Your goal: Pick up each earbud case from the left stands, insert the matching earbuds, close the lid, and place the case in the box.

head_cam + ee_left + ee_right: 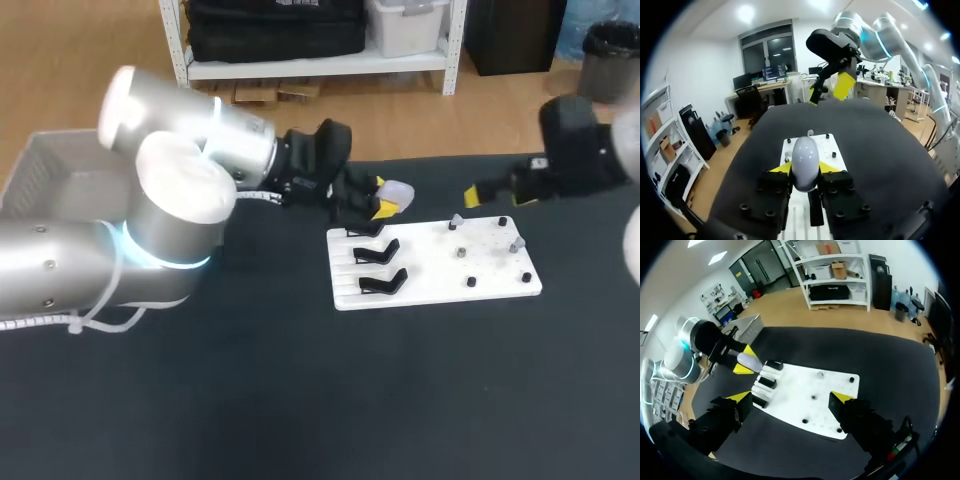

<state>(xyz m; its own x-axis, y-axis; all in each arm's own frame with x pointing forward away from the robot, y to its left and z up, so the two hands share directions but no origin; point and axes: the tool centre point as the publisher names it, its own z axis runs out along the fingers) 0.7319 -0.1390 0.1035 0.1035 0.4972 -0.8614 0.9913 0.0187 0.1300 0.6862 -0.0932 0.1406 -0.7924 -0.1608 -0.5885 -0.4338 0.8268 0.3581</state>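
**Left arm holds an earbud case above the stands; right claw waits open**

The left gripper (384,203) is clamped on a smooth, rounded, pale grey earbud case (397,190), held just above the far end of the row of black angled stands (378,252) on a flat white board (440,290). The pick-up looks done. Next comes fitting the earbuds (456,222), small grey pieces on pegs. That probably calls for the right gripper (790,399), fingers spread wide and empty over the board, to fetch one. The grey box (60,175) sits far left.
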